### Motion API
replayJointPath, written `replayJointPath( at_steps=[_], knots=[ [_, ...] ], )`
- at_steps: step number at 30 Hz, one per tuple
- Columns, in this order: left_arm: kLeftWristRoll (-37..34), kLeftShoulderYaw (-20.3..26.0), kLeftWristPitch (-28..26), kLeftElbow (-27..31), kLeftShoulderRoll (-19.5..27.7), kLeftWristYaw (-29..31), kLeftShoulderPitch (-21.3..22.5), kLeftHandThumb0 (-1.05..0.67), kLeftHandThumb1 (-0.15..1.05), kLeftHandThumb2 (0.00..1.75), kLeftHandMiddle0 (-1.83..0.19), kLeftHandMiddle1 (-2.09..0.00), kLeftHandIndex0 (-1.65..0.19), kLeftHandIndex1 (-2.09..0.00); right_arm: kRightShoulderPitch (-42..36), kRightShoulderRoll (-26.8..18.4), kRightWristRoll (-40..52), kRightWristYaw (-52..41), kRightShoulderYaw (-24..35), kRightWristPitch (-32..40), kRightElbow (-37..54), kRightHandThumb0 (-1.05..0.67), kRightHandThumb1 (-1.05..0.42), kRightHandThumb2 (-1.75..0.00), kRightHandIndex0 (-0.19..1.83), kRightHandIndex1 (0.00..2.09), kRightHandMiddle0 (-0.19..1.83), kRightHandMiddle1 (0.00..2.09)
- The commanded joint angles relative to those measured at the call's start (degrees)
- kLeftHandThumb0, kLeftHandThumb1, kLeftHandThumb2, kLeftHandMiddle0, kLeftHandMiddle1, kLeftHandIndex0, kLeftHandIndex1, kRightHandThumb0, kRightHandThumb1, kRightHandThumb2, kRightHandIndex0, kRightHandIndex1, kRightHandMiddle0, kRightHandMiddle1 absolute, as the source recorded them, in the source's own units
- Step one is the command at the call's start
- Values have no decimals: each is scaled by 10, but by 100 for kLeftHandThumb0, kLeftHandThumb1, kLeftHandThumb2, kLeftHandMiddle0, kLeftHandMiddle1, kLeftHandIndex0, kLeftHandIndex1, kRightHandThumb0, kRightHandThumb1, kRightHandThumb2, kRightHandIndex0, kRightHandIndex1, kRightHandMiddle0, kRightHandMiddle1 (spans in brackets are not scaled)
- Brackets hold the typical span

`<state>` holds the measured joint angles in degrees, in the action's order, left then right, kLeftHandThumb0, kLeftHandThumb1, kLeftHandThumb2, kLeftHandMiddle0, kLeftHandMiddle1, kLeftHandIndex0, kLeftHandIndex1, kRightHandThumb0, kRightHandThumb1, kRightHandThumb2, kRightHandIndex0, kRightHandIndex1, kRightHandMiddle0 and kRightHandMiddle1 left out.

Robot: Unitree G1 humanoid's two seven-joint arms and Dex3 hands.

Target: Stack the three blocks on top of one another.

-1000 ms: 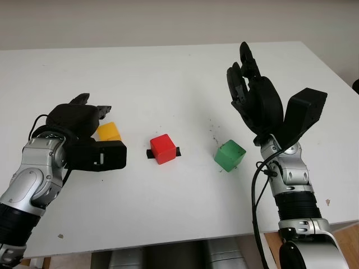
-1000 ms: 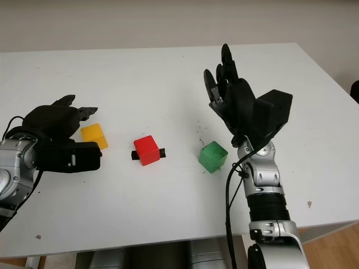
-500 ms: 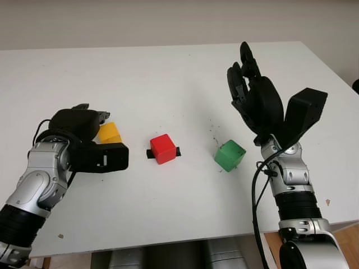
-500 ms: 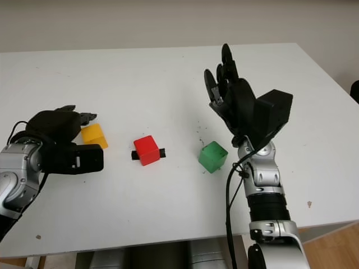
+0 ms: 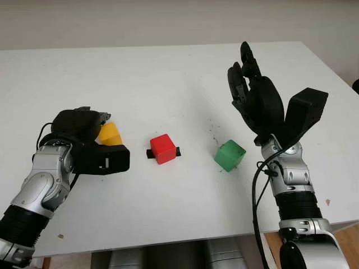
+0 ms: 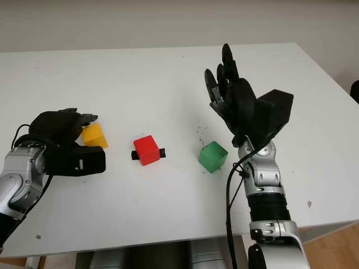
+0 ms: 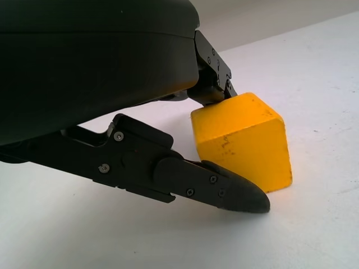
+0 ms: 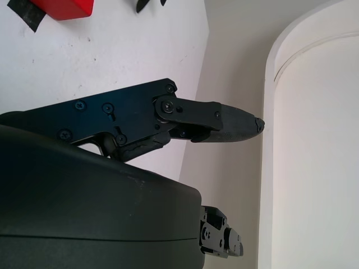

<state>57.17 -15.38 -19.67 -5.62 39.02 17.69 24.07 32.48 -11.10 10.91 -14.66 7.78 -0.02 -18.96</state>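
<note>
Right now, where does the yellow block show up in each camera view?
Left eye view: yellow block at centre-left, against the left hand.
Right eye view: the same block further left, beside that hand.
Left wrist view: big and close, tilted, a fingertip by its lower edge.
Right wrist view: not in it.
Shared landmark: the red block to its right.

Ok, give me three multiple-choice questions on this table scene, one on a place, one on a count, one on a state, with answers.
1. Which cube sits between the other two?
A yellow
B red
C green

2. How many cubes are stacked?
A none
B two
C three

3. What is the left hand doing?
A raised, open
B closing on the yellow cube
C holding the green cube

B: the red cube lies between the yellow cube and green cube.
A: all rest on the white table.
B: the left hand has fingers around yellow; the right hand is raised, open.
</note>
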Motion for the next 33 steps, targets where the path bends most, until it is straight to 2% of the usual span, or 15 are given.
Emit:
replayJointPath(
  at_steps=[1,6,11,14,17,18,21,24,26,28,31,33],
  knots=[
    [7,-4,1,-5,-2,-13,-2,-57,105,8,-30,-6,-28,-115,10,-4,3,0,7,-2,4,-60,-105,-48,-19,0,-19,0],
    [20,-11,13,-16,3,-45,-3,-47,104,7,-36,-7,-27,-130,11,-5,5,1,7,0,3,-61,-105,-46,-19,0,-19,0],
    [41,-20,23,-21,9,-63,-3,-44,104,6,-41,-8,-22,-124,11,-5,4,0,8,-3,1,-60,-105,-46,-19,0,-19,0],
    [33,-14,25,-17,4,-64,-5,-41,104,5,-42,-8,-27,-124,11,-6,3,-3,8,-4,1,-61,-105,-46,-19,0,-19,0],
    [20,-5,30,-6,1,-71,-10,-42,104,5,-43,-7,-29,-133,10,-5,0,0,7,0,6,-61,-105,-46,-19,0,-19,0],
    [11,1,31,2,0,-70,-12,-41,103,5,-45,-7,-29,-141,10,-5,0,-1,7,0,7,-61,-105,-46,-19,0,-19,0],
    [-34,25,30,32,-9,-55,-13,-44,105,7,-48,-8,-29,-148,10,-6,-2,-1,6,-2,5,-61,-105,-46,-19,0,-19,0],
    [-118,69,37,69,-25,-32,-17,-43,105,10,-51,-9,-27,-152,10,-4,-3,0,5,-3,5,-60,-105,-45,-19,0,-19,0],
    [-167,92,34,90,-31,-10,-14,-45,105,11,-50,-9,-22,-173,10,-3,-5,0,4,-5,5,-58,-105,-44,-19,0,-19,0],
    [-211,113,29,108,-39,10,-11,-44,105,11,-49,-8,-21,-180,10,-1,-7,3,3,-6,7,-58,-105,-44,-19,0,-19,0],
    [-271,139,21,134,-47,32,-9,-41,105,9,-48,-8,-21,-182,10,0,-9,7,1,0,11,-58,-105,-43,-19,0,-19,0],
    [-286,142,0,153,-43,54,-4,-41,105,10,-46,-7,-20,-176,9,-1,-11,11,-1,5,14,-59,-105,-41,-19,0,-19,1]
  ],
)
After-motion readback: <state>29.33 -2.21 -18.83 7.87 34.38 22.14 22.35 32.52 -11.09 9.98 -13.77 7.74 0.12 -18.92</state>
